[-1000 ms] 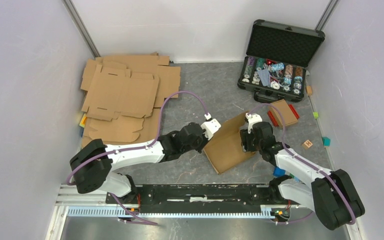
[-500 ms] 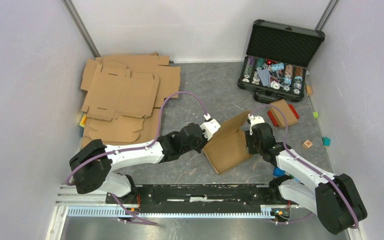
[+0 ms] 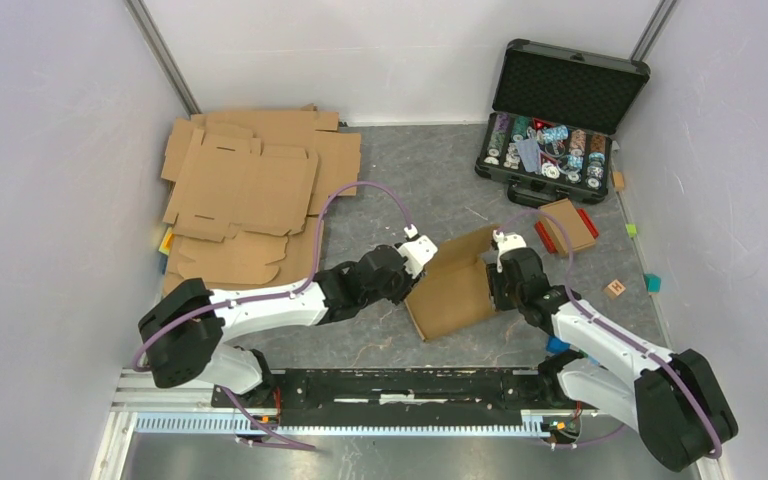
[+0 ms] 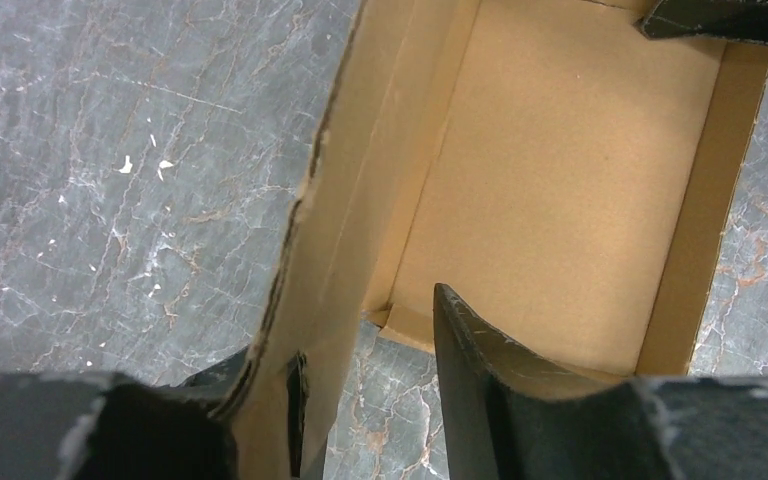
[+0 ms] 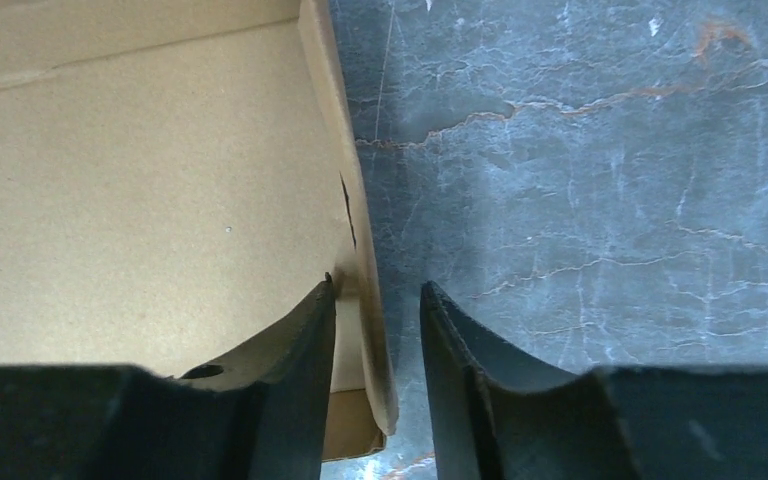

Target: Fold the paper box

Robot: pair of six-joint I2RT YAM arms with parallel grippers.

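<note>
Sitting on the bench between the two arms, the paper box is seen half formed, with its side walls raised and its far flap apparently stood up. The left wall is straddled by the left tool, whose jaws are parted with clear slack, probably so that the wall is kept upright. The right wall is flanked closely by the right tool. A sliver of bench shows beside the outer finger, so a firm pinch cannot be confirmed.
</note>
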